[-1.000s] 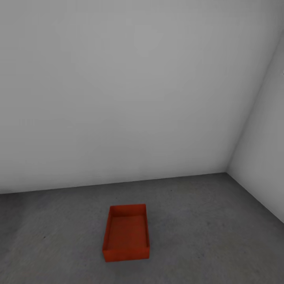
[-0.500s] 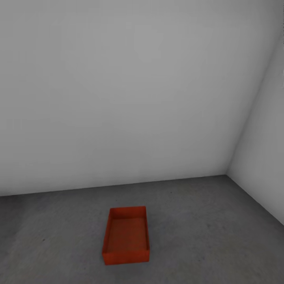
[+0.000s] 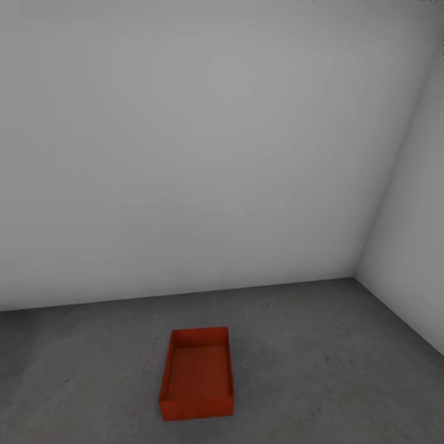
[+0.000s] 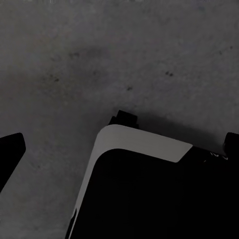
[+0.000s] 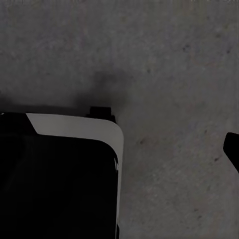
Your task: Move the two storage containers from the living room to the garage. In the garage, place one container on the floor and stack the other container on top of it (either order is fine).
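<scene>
One orange-red storage container [image 3: 197, 376] stands lidless and empty on the garage's dark grey concrete floor [image 3: 308, 345], a short way out from the back wall. The second container is out of view. My left gripper [image 4: 119, 149] hangs open over bare concrete, with one black fingertip [image 4: 10, 154] at each side of the left wrist view. My right gripper [image 5: 119, 149] also hangs above the concrete. Its one distinct fingertip [image 5: 232, 149] sits far out at the edge, and nothing is held.
A plain pale grey back wall [image 3: 185, 154] meets a side wall [image 3: 413, 246] in a corner at the right. The robot's black, white-edged base [image 4: 149, 199] shows beneath the left gripper and the same base [image 5: 55, 184] beneath the right one. Bare concrete surrounds the container.
The whole head picture has slid slightly downward, so the camera moved. The container keeps its place on the floor.
</scene>
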You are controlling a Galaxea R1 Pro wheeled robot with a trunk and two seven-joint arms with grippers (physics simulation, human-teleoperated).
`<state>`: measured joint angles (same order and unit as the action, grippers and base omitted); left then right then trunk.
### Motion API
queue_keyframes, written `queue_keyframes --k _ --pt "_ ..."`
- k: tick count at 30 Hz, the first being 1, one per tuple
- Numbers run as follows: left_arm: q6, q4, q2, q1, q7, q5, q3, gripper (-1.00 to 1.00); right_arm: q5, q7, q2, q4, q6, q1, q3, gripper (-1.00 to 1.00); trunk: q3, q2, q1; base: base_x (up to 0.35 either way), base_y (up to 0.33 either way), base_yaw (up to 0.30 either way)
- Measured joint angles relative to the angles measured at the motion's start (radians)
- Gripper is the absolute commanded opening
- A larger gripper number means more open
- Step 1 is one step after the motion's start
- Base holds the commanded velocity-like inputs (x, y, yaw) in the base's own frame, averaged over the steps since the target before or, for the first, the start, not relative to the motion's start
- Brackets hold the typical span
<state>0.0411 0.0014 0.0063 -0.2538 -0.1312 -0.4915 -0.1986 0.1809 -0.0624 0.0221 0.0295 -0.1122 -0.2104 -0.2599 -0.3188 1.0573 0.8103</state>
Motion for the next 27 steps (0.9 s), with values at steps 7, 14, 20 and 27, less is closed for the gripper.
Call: queue_keyframes --k 7,14,20,27 --pt "0.002 0.000 0.004 0.001 -0.001 -0.001 0.000 1.00 0.000 0.000 0.001 0.000 0.002 0.000 0.001 1.00 0.011 0.000 0.000 0.000 0.000 0.000" --pt "0.003 0.000 0.006 0.001 -0.005 -0.003 0.000 1.00 0.000 0.000 0.000 0.001 0.005 0.000 0.001 1.00 0.022 0.000 0.000 0.000 0.000 0.000" --pt "0.003 0.000 0.010 0.001 -0.011 -0.009 0.000 1.00 -0.001 0.001 -0.002 0.001 0.013 0.000 0.001 1.00 0.031 0.000 0.000 0.000 0.000 0.000" --pt "0.003 0.000 0.010 0.001 -0.011 -0.009 0.000 1.00 0.000 0.001 0.000 0.001 0.014 0.000 0.001 1.00 0.042 0.000 0.000 0.000 0.000 0.000"
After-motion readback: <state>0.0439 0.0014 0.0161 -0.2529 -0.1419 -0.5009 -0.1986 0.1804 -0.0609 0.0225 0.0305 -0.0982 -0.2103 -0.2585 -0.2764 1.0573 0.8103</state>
